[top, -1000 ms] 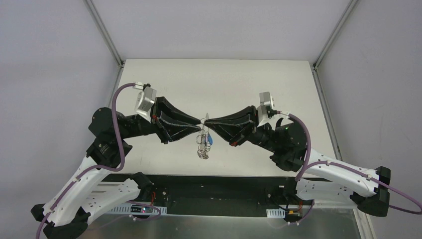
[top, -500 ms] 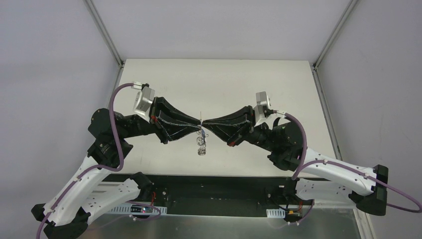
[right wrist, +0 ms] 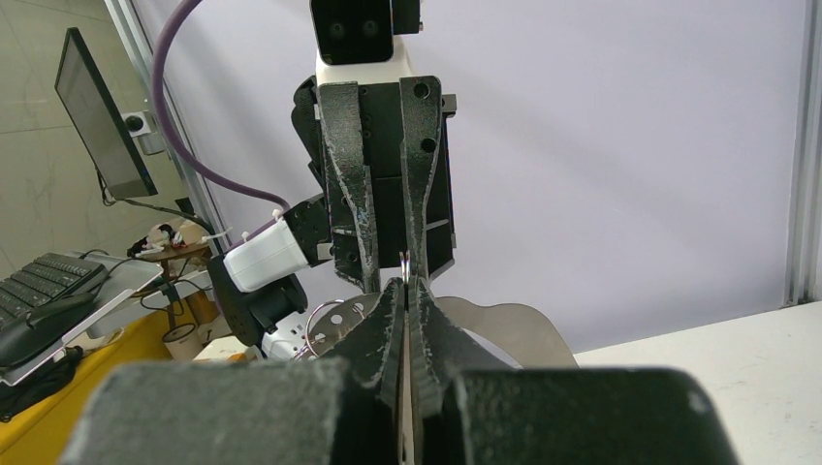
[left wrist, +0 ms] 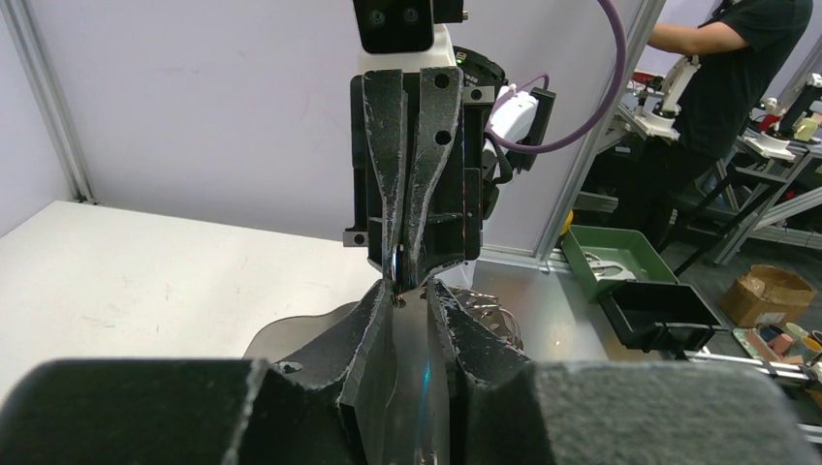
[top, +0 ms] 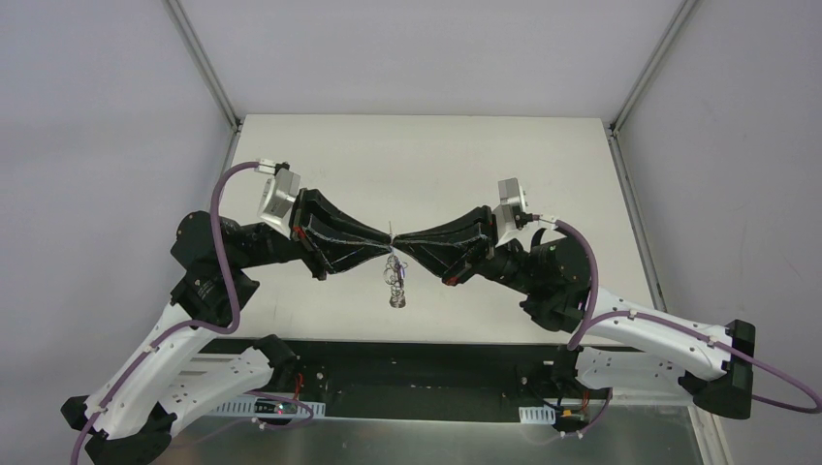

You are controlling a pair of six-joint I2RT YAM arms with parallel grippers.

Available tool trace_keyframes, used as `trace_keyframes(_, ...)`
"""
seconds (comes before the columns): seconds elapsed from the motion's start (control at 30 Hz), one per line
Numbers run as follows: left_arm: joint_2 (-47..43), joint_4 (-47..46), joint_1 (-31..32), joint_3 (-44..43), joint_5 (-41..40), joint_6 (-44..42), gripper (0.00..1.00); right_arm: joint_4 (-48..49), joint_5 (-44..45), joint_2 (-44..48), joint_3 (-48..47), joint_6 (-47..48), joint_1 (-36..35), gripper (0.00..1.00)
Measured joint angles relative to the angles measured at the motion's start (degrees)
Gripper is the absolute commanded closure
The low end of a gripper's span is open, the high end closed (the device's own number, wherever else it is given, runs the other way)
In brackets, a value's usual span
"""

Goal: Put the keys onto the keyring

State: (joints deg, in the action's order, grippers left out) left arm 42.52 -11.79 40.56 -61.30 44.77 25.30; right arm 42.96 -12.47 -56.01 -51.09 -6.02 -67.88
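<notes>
Keyring [top: 395,288] hangs as a small silvery cluster right under the spot where the two sets of fingers meet tip to tip, over the near-middle of the worktop [top: 485,165]. Its low end hangs well clear of the surface. From the L wrist cam, wire loops of it poke out just beside the L fingers [left wrist: 373,329]. From the R wrist cam they show low, on the other side. Keys: can't pick any out in the cluster, too small. There's a faint blue glint deep between the L fingers, no telling what it is.

R fingers [right wrist: 388,329] are pressed together, nipping a thin silvery sliver that sticks up just past the tips. Ring wire or key blade, can't say.

L fingers stand a little apart w/ a narrow gap at the tips, and the R tips sit right at that gap. Can't tell if the L ones touch the sliver.

Both arms reach inward from the near edge, roughly level, forming a bow-tie shape from above w/ purple cables looped over each.

Bkgd, L wrist cam: person in black [left wrist: 737,58] at a bench, green bin [left wrist: 620,254], black bin [left wrist: 659,310], cardboard box [left wrist: 766,293]. R wrist cam: monitor [right wrist: 97,116] and keyboard [right wrist: 48,281].
</notes>
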Motion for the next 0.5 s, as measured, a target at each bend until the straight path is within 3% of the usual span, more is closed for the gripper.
trace_keyframes(0.23,0.17,-0.61,0.00,0.00,0.22,0.07,0.84,0.15,-0.04,0.00,0.00,-0.42,0.00,1.00)
trace_keyframes(0.4,0.28,-1.11,-0.02,0.00,0.46,0.39,0.98,0.44,-0.31,0.00,0.00,-0.70,0.00,1.00)
trace_keyframes(0.5,0.42,-1.55,-0.02,0.00,1.07,0.76,1.00,0.63,-0.72,0.02,0.00,-0.96,0.00,1.00)
